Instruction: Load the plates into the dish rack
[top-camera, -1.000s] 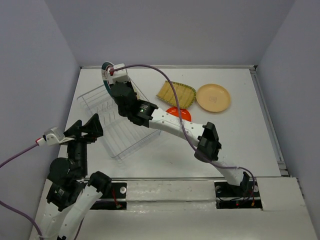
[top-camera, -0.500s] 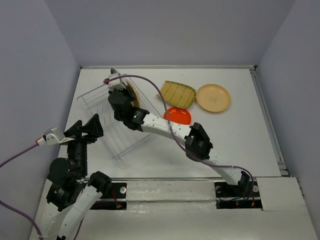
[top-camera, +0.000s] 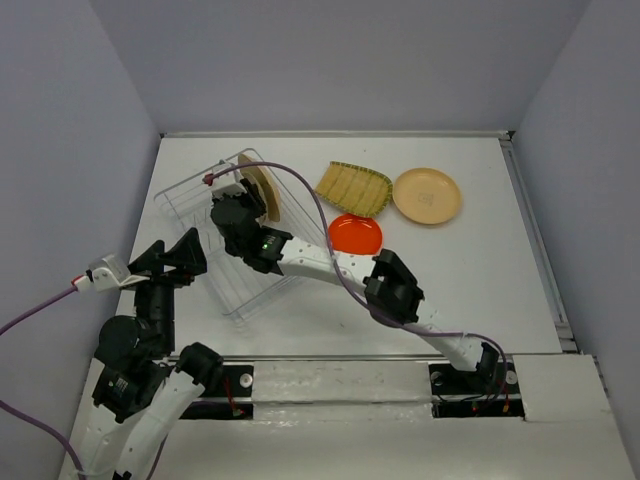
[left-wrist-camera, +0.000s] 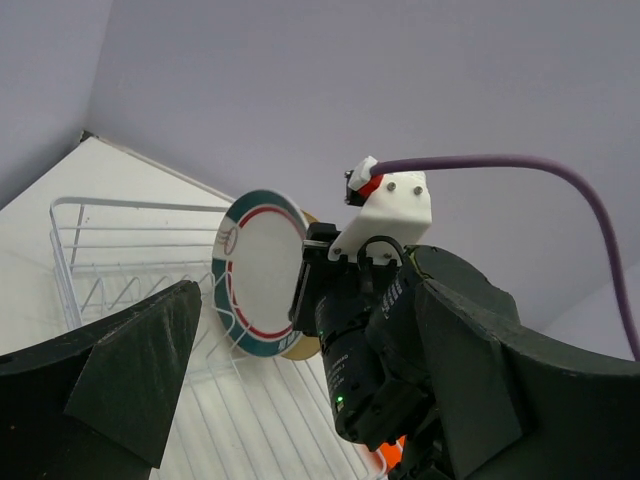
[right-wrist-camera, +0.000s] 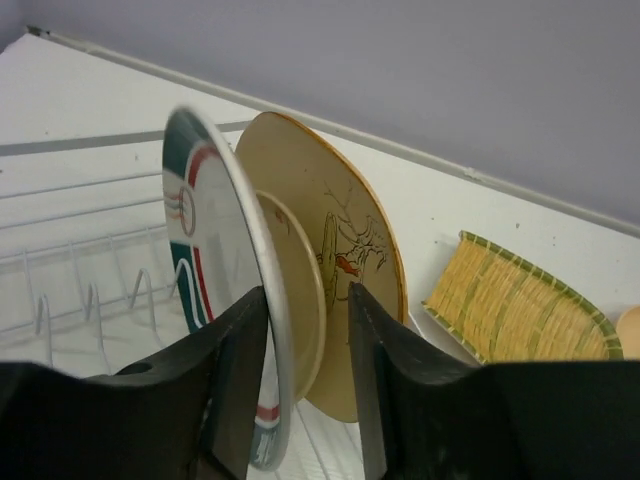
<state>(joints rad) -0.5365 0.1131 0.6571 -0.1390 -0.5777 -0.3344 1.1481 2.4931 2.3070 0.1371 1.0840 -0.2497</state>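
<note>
Right jaws astride teal-rimmed plate (right-wrist-camera: 215, 250), wrist view

- Dish rack (top-camera: 240, 285): see-through, rectangular, white wire rim and dividers; set askew on the table's left part.
- Teal-striped plate (right-wrist-camera: 200, 240): white, with a red inner ring; upright on edge in the rack.
- Small beige plate (right-wrist-camera: 300, 290): upright, just behind it.
- Cream branch-design plate (right-wrist-camera: 350, 250): upright, rearmost of the three.
- Fan-shaped plate (top-camera: 352, 187): yellow-green, ribbed; flat, right of the rack.
- Orange-red plate (top-camera: 355, 233): round, flat, just beside the fan.
- Tan plate (top-camera: 426, 195): round, flat, farthest right.
</note>
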